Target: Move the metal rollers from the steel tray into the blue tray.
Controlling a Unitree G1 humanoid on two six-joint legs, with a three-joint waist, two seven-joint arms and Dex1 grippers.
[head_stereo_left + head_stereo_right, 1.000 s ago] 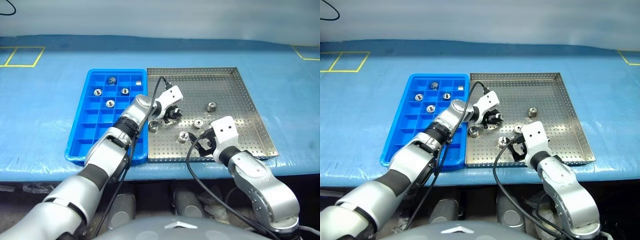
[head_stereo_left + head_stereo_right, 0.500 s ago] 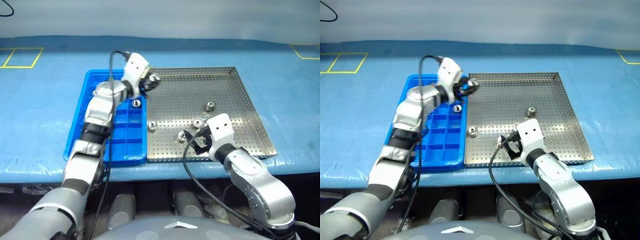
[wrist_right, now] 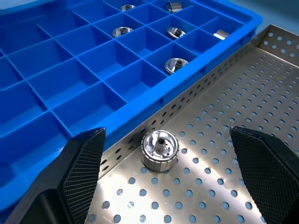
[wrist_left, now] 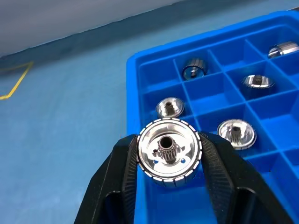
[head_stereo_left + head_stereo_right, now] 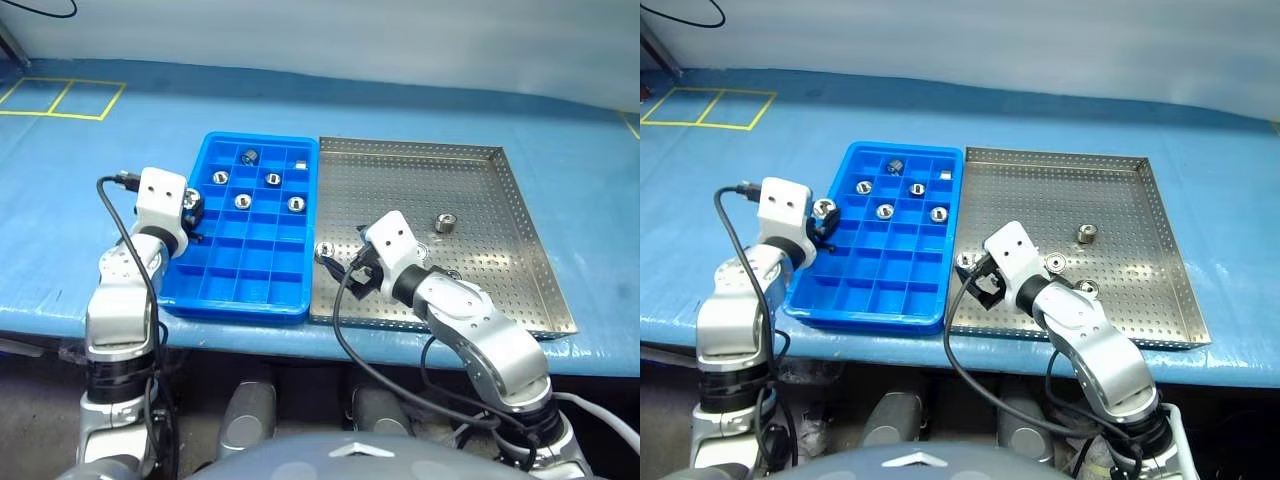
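We have two things going at once here. Our left tool (image 4: 169, 156) is clamped shut on a metal roller (image 4: 169, 156), its bore facing back at the wrist camera, and it hangs over the left rim of the blue tray (image 5: 232, 296), about level with the tray's middle rows. The empty compartments lie just to the right of the held roller, so the drop turns on a short shift rightward (the nearest cell already occupied sits just beyond the tool, further into the tray).

Our right tool (image 3: 163, 177) stands spread wide with nothing in it, over the near left corner of the steel tray (image 5: 500, 316). One roller (image 3: 160, 149) stands on end between the two fingers and slightly ahead of them, bore upward, almost against the steel tray's left wall. It lies straight along the tool's pointing line, so we judge a small advance would bracket it.

Three more rollers sit further right on the perforated floor, nearer our right arm. Four shiny rollers rest in the far rows of the blue tray, alongside a darker piece and a small whitish block.
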